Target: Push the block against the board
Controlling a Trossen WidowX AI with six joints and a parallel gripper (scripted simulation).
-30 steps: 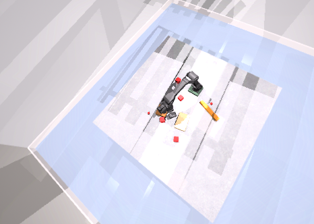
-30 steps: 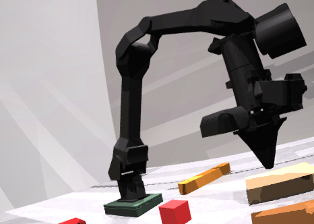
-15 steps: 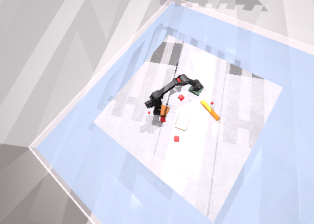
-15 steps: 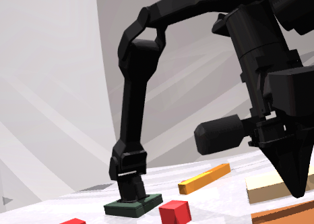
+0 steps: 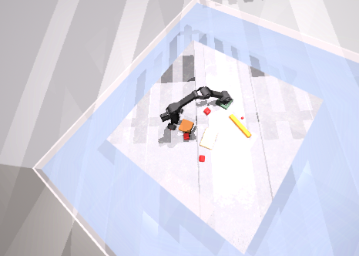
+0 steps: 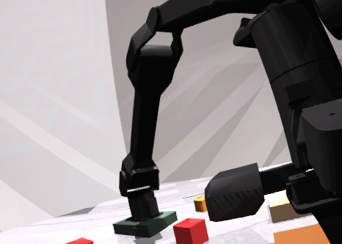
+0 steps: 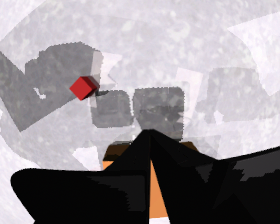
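Note:
The orange square block (image 5: 186,125) (image 6: 302,235) (image 7: 158,200) lies flat. The cream board (image 5: 209,139) (image 6: 281,208) lies to its right in the top view, apart from it, with a gap between them and their edges at different angles. My gripper (image 7: 148,135) is shut and empty. In the top view the hand is over the far left side of the block, away from the board; its fingertips cannot be made out there. In the exterior view the tips are out of frame. In the wrist view the fingers cover much of the block, so contact cannot be told.
A red cube (image 5: 186,136) is close to the block's lower edge in the top view. Other red cubes (image 5: 207,111) (image 5: 202,158) stand around the board. A yellow bar (image 5: 239,126) (image 6: 200,204) lies beyond the board. A red cube (image 7: 82,88) shows in the wrist view.

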